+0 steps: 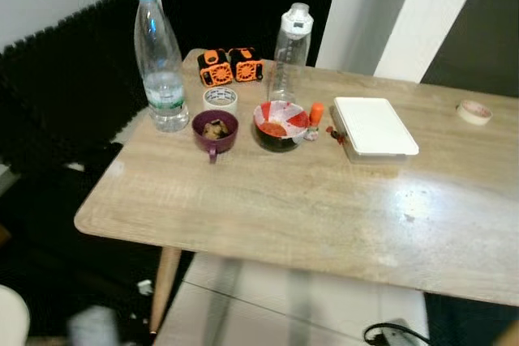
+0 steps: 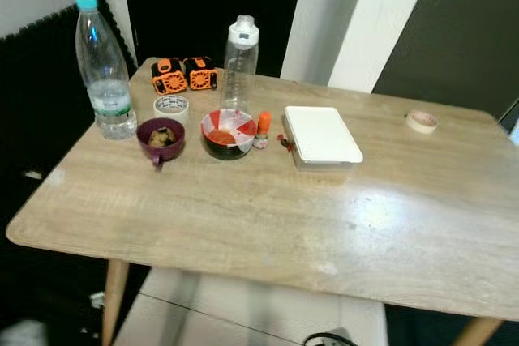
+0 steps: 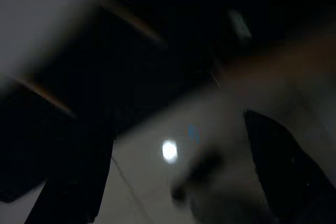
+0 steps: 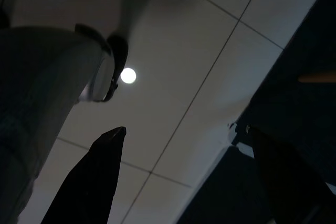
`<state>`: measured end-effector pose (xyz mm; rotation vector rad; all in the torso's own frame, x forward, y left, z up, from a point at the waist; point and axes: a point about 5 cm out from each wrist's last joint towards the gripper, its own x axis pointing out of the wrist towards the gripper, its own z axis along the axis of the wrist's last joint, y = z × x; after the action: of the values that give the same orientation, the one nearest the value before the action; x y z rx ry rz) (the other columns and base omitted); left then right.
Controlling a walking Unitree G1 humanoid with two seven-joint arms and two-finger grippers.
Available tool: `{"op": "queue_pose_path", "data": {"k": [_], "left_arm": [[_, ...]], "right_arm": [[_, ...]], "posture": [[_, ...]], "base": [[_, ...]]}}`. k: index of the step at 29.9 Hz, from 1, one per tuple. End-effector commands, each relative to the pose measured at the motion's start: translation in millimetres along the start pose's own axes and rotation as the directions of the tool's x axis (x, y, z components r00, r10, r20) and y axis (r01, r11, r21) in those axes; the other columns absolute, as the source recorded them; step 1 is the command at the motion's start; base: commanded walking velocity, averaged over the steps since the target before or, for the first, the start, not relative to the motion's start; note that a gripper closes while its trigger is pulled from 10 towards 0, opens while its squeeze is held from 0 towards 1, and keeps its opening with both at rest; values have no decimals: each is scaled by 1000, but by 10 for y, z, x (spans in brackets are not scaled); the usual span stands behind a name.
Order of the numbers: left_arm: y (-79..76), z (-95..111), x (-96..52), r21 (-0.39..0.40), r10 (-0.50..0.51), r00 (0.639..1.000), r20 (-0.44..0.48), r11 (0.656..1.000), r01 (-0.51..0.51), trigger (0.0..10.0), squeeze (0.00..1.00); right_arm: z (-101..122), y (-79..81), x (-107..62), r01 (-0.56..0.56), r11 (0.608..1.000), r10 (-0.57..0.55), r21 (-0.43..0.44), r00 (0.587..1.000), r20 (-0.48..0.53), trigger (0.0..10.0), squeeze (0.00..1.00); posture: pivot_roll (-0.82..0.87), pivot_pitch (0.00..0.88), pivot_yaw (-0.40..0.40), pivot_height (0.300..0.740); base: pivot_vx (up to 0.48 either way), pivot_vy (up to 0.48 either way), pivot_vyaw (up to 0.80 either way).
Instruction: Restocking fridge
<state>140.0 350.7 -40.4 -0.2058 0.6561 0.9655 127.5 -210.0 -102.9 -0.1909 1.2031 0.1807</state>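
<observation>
A wooden table (image 1: 268,200) stands before me. Toward its far left are a water bottle with a blue cap (image 1: 162,62), a clear bottle with a white lid (image 1: 290,50), a purple cup holding food (image 1: 215,131), a red-and-white bowl (image 1: 280,125), a small orange-capped bottle (image 1: 315,119) and a flat white lidded container (image 1: 373,127). Both arms hang low, away from the table. My left gripper (image 3: 178,129) shows blurred over the floor, fingers apart and empty. My right gripper (image 4: 186,129) is open above pale floor tiles, holding nothing.
A tape roll (image 1: 220,99) and two orange-and-black devices (image 1: 229,66) sit behind the cup. Another tape roll (image 1: 473,112) lies at the far right. A black ribbed panel (image 1: 73,95) flanks the table's left. A white cabinet (image 2: 369,30) stands behind. A cable (image 1: 393,334) lies on the floor.
</observation>
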Motion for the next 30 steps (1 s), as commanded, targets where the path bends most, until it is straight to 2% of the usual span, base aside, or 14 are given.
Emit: {"op": "queue_pose_path", "data": {"k": [1,9,10,12,14,15,17,18,20,23,27,28,29,30], "left_arm": [[173,115,32,-93,127,992,29,988,-123,10000,0],[392,743,110,-390,236,950,204,910,-142,10000,0],[333,1252,104,-524,176,907,383,850,57,10000,0],[312,1424,86,-549,155,881,446,825,132,10000,0],[97,2152,-97,-449,7,698,716,771,453,10000,0],[97,2152,-97,-449,7,698,716,771,453,10000,0],[-152,2535,-302,-285,-152,503,851,672,684,10000,0],[-152,2535,-302,-285,-152,503,851,672,684,10000,0],[-443,2735,-538,-59,-326,275,905,543,838,10000,0],[-732,2757,-776,149,-476,71,877,409,900,10000,0],[-1024,2606,-943,294,-628,-68,775,263,919,10000,0],[-1155,2504,-1003,340,-691,-113,714,202,919,10000,188],[-1341,2319,-1056,398,-778,-157,608,128,908,10000,1000],[-1341,2319,-1056,398,-778,-157,608,128,908,10000,1000]], "right_arm": [[43,33,12,4,1000,-4,-16,1000,3,10000,0],[88,131,34,-6,1000,6,-17,1000,10,10000,0],[90,157,39,-8,1000,9,-16,1000,11,10000,0],[90,161,39,-9,1000,9,-16,1000,11,10000,0],[75,144,34,-7,1000,7,-17,1000,12,10000,0],[75,144,34,-7,1000,7,-17,1000,12,10000,0],[62,96,25,-1,1000,1,-14,1000,13,10000,0],[62,96,25,-1,1000,1,-14,1000,13,10000,0],[48,26,10,6,1000,-6,-13,1000,14,10000,0],[33,-52,-8,12,1000,-12,-9,1000,14,10000,0],[7,-123,-27,20,1000,-19,-7,1000,10,10000,0],[-6,-154,-36,23,1000,-23,-7,1000,8,10000,0],[-23,-191,-47,28,1000,-28,-7,1000,3,10000,0],[-23,-191,-47,28,1000,-28,-7,1000,3,10000,0]], "posture": [[110,15,-100,740],[108,17,-101,740],[104,18,-104,740],[104,18,-104,740],[103,16,-107,740],[103,16,-107,740],[104,15,-107,740],[104,15,-107,740],[102,15,-106,740],[99,14,-104,740],[99,13,-104,740],[99,13,-104,740],[97,15,-102,740],[97,15,-102,740]], "base": [[0,0,0],[0,0,0],[0,0,0],[0,0,0],[0,0,0],[0,0,0],[0,0,0],[0,0,0],[0,0,0],[0,0,0],[0,0,0],[0,0,0],[0,0,0],[0,0,0]]}}
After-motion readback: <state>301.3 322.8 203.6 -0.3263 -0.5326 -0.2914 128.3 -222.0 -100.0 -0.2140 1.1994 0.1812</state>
